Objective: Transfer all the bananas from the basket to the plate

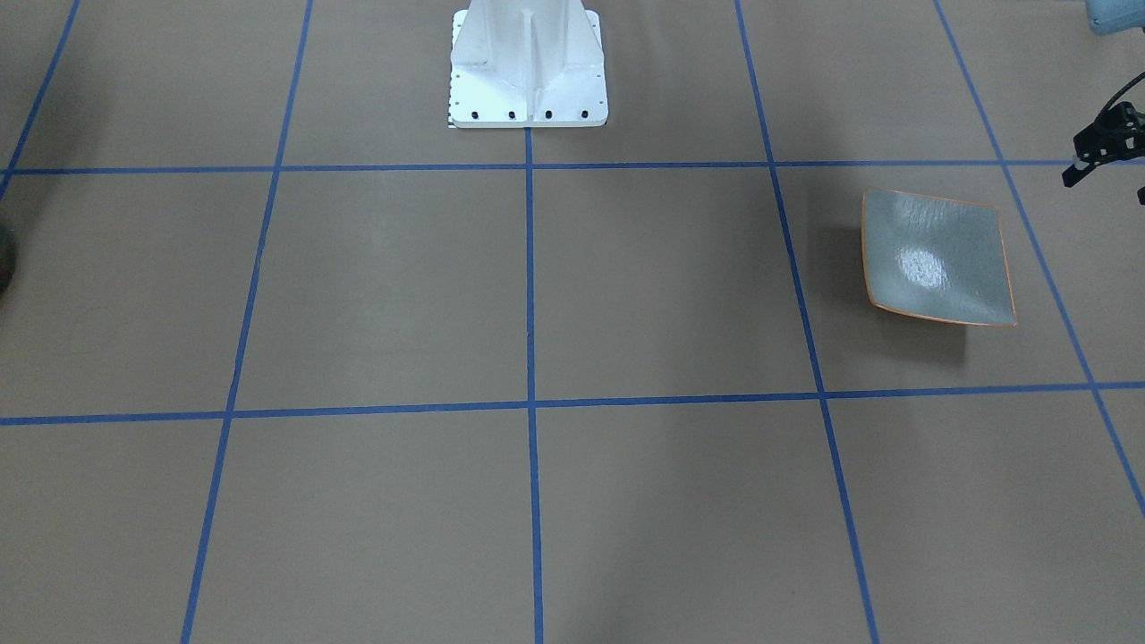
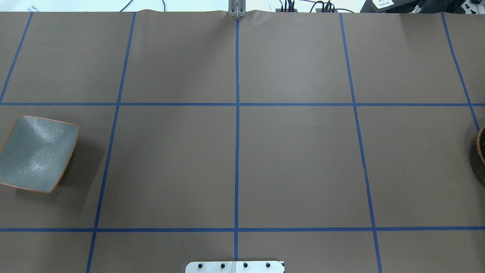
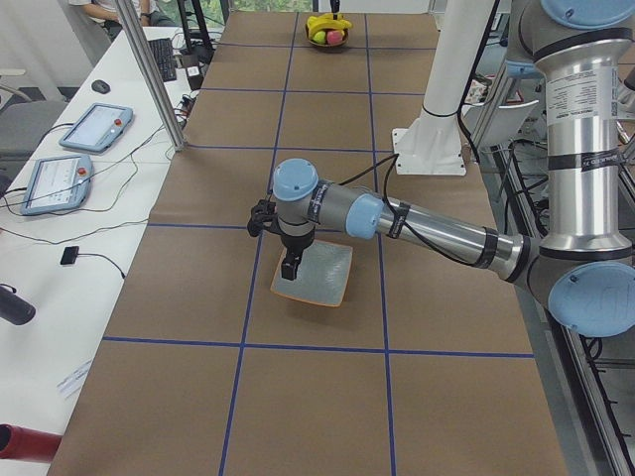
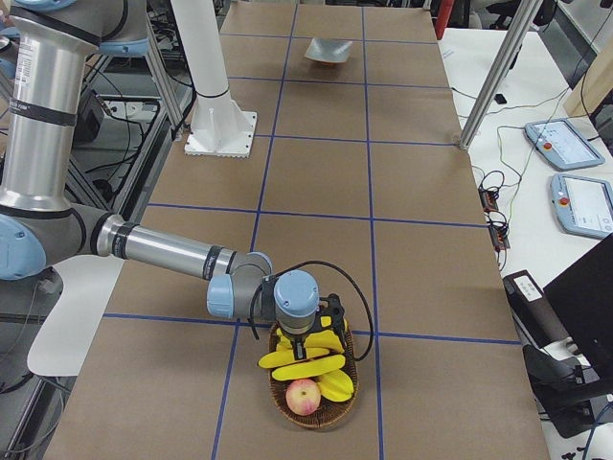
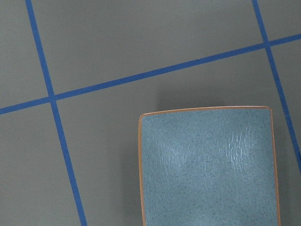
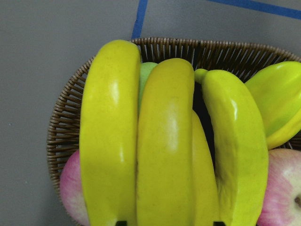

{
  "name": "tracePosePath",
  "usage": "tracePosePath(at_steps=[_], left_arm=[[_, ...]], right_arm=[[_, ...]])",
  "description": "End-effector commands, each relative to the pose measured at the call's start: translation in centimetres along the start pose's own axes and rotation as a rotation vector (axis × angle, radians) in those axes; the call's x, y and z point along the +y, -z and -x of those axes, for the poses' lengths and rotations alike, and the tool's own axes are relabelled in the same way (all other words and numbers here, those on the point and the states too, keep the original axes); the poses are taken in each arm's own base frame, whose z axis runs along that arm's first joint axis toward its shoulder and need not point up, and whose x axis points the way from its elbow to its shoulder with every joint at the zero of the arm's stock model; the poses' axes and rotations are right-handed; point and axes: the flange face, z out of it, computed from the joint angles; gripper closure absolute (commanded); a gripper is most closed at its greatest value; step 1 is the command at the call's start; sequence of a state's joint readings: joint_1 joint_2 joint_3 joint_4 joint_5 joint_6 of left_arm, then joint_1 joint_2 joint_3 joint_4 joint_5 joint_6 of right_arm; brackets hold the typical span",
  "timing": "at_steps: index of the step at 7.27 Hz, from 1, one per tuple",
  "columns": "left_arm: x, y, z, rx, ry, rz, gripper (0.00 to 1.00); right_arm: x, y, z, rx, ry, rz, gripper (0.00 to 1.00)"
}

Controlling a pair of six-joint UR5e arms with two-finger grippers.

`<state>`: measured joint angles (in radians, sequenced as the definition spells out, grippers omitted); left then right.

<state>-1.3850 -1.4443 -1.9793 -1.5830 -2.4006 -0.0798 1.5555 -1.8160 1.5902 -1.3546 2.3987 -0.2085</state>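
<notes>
directly below wide-spread right tool (image 4: 306,347): bananas (image 6: 164,141) in basket (image 6: 66,127); left tool (image 3: 289,268) state unclear.

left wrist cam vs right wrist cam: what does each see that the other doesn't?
Only left wrist: the plate, with nothing on it. Only right wrist: the bananas piled in the wicker basket, with pink fruit under them. Both: the table and its blue tape lines.

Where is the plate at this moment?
In the overhead view the plate lies at the left edge, on the robot's left side, and the left hand hangs above it.
</notes>
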Motion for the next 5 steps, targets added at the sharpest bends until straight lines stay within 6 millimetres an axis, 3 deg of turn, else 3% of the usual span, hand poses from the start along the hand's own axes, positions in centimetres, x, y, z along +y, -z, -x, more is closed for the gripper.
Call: tracePosePath(at_steps=[1, 2, 5], left_arm=[[0.0, 0.0, 0.0, 0.000, 0.000, 0.000, 0.01], [0.1, 0.1, -0.1, 0.000, -0.001, -0.001, 0.01], [0.4, 0.2, -0.5, 0.034, -0.001, 0.001, 0.01]], right_arm=[[0.0, 0.2, 0.3, -0.006, 0.016, -0.006, 1.00], [0.0, 1.2, 0.7, -0.010, 0.021, -0.028, 1.00], [1.6, 5.5, -2.2, 0.030, -0.011, -0.128, 1.00]])
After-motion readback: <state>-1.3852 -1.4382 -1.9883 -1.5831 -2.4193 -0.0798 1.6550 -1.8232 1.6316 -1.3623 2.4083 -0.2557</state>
